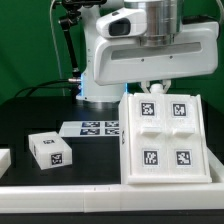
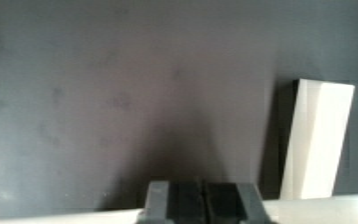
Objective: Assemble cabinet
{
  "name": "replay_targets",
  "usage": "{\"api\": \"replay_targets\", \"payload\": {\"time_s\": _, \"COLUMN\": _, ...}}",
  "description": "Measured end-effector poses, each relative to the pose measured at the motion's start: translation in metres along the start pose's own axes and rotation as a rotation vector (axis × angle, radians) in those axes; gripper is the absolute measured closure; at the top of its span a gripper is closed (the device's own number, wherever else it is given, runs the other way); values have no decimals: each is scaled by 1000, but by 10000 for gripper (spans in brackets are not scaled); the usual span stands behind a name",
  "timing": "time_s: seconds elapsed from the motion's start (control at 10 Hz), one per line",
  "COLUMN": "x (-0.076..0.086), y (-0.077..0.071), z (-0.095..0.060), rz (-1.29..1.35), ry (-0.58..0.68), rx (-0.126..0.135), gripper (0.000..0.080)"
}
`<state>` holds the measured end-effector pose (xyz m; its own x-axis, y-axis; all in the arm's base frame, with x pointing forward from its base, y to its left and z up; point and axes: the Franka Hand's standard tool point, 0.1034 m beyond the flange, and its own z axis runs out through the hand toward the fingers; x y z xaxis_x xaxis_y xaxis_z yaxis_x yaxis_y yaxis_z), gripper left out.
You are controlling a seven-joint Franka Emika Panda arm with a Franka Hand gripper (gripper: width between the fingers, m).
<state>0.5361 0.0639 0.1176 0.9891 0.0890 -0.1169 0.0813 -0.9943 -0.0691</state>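
The cabinet [image 1: 165,140], a large white box with small marker-tagged blocks on its face, stands at the exterior view's right on the black table. My gripper [image 1: 152,87] hangs just behind the cabinet's top edge, only its fingertips hidden by it. In the wrist view the gripper [image 2: 202,205] has its fingers [image 2: 169,204] pressed together with nothing between them, over dark table. A white edge [image 2: 69,217] runs beside the fingertips. A white upright piece [image 2: 318,140] stands off to one side; I cannot tell which part it is.
A small white block with markers [image 1: 50,150] lies at the exterior view's left. The marker board [image 1: 95,128] lies flat behind it. Another white piece [image 1: 3,158] shows at the far left edge. The robot's base stands behind.
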Motion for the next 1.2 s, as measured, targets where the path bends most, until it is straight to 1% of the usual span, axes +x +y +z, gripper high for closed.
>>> {"api": "replay_targets", "payload": {"time_s": 0.1, "x": 0, "y": -4, "z": 1, "rz": -6, "ry": -16, "rx": 1, "gripper": 797}}
{"api": "replay_targets", "payload": {"time_s": 0.5, "x": -2, "y": -4, "z": 3, "rz": -7, "ry": -20, "rx": 2, "gripper": 797}}
{"api": "replay_targets", "payload": {"time_s": 0.7, "x": -1, "y": -4, "z": -11, "rz": -8, "ry": -34, "rx": 3, "gripper": 797}}
{"api": "replay_targets", "payload": {"time_s": 0.8, "x": 0, "y": -4, "z": -14, "rz": -10, "ry": -30, "rx": 2, "gripper": 797}}
{"api": "replay_targets", "payload": {"time_s": 1.1, "x": 4, "y": 0, "z": -17, "rz": -13, "ry": -30, "rx": 4, "gripper": 797}}
{"api": "replay_targets", "payload": {"time_s": 1.2, "x": 4, "y": -1, "z": -17, "rz": -14, "ry": -30, "rx": 4, "gripper": 688}}
